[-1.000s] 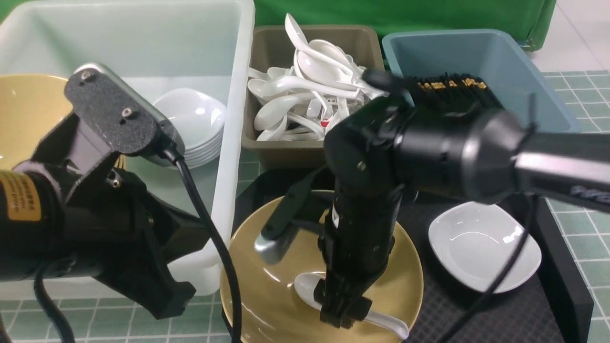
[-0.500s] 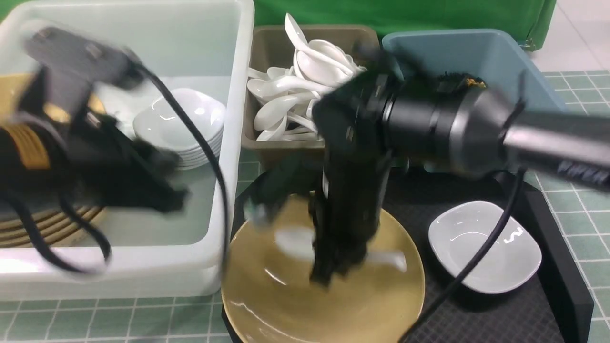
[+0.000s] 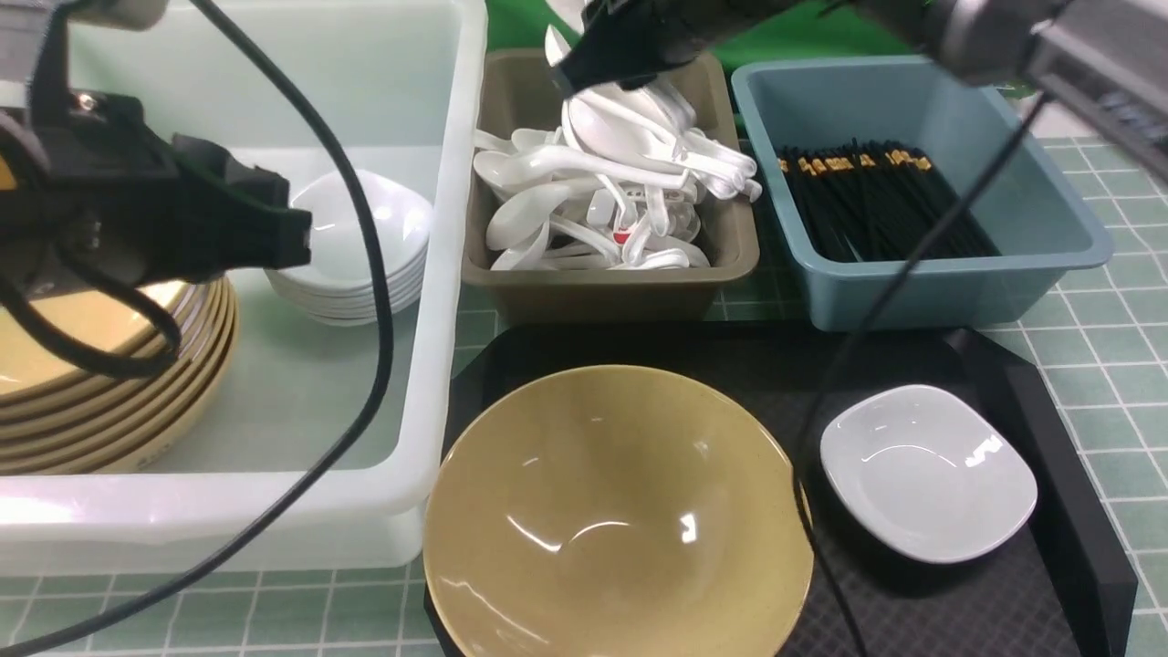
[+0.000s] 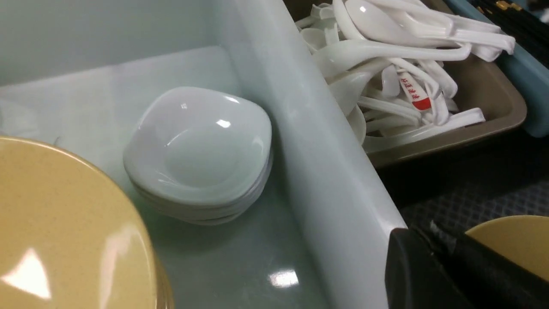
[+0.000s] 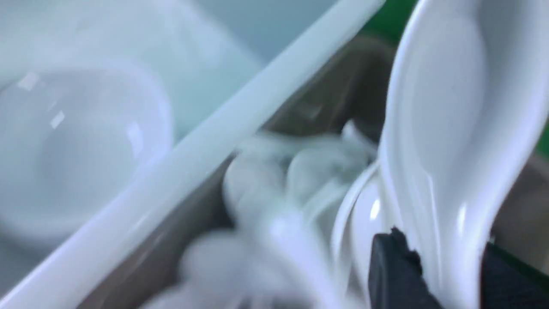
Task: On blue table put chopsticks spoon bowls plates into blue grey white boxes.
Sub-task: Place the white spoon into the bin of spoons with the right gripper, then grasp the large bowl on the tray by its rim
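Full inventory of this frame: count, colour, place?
table: one, teal tiles
white tub: one, translucent, left
grey bin: one, olive, back middle
blue bin: one, slate, back right
black tray: one, front
stacked bowls: several, tan, in tub
loose bowl: one, tan, on tray
stacked plates: several, white, in tub
loose plate: one, white, on tray
spoons: heap, white, in grey bin
chopsticks: bundle, black, in blue bin
held spoon: one, white, above grey bin
left gripper: shut, over tub
right gripper: shut on held spoon
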